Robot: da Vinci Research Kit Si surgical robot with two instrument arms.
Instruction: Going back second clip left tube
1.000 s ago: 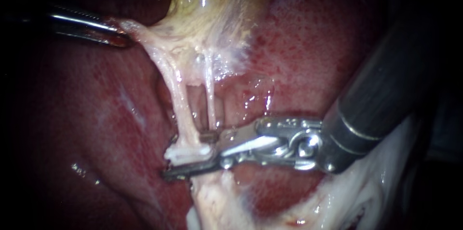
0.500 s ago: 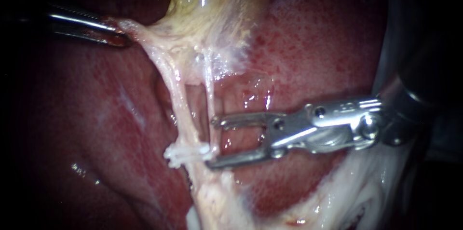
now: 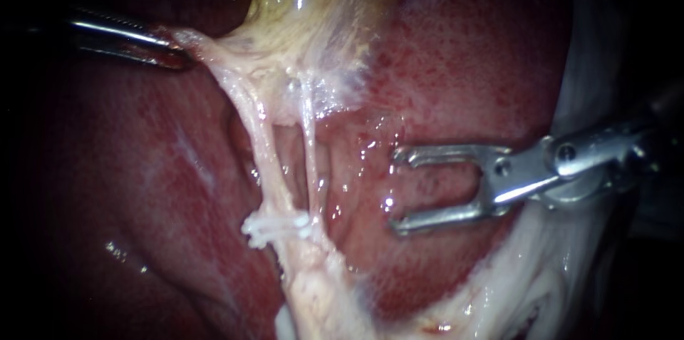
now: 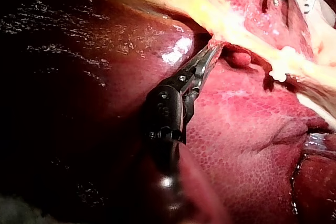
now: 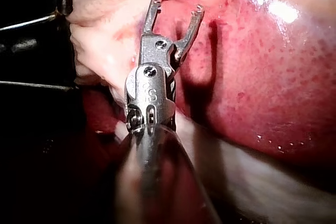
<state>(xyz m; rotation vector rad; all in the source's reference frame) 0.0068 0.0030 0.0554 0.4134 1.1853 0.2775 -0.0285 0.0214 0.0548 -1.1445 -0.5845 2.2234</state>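
Hand of the right instrument (image 3: 396, 190) is noted wide open and empty, well apart from the clip (image 3: 274, 227) on the left tube (image 3: 262, 147); retreat is best kept straight, off the liver (image 3: 456, 62), while the left instrument (image 3: 179, 57) is clamped on pale tissue (image 3: 210, 51).

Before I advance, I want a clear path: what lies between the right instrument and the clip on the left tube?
Endoscope view: only the thin right tube and wet liver separate clip and right instrument.

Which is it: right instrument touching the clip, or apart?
Apart. Endoscope view: the right instrument, jaws open, stands clear of the clip, liver showing between.
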